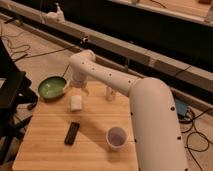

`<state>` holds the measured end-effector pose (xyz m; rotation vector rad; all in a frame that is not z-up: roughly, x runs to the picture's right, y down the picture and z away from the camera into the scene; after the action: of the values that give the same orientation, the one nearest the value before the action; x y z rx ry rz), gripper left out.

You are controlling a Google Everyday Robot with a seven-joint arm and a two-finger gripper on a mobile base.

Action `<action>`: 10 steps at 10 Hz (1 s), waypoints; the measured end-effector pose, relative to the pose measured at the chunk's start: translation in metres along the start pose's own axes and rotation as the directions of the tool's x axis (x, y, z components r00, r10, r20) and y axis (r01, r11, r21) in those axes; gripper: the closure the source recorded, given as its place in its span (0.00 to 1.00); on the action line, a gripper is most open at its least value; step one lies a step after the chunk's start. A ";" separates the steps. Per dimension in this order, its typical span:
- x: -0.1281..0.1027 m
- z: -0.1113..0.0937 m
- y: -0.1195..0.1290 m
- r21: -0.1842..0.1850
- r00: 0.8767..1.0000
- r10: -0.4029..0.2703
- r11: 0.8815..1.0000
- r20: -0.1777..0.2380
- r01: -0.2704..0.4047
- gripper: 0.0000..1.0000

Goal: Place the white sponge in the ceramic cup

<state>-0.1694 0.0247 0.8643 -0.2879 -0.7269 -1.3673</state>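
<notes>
your white sponge (75, 103) lies flat on the wooden table (45, 147), toward the far side. the gripper (79, 91) hangs well clear of it, at the sponge's 12 o'clock, with its fingers spread wide. they don't touch the sponge. the green bowl (52, 87) sits at the sponge's 10 o'clock. the tall white can (109, 93) stands at 2 o'clock. the black remote (72, 133) lies at 6 o'clock. the ceramic cup (116, 137) stands upright at 4 o'clock, well apart from the sponge.
</notes>
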 end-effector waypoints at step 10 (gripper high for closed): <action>0.006 0.030 0.020 0.018 0.997 0.070 0.997 0.014 -0.070 0.20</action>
<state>-0.1596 0.0419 0.8952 -0.3058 -0.7337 -1.2927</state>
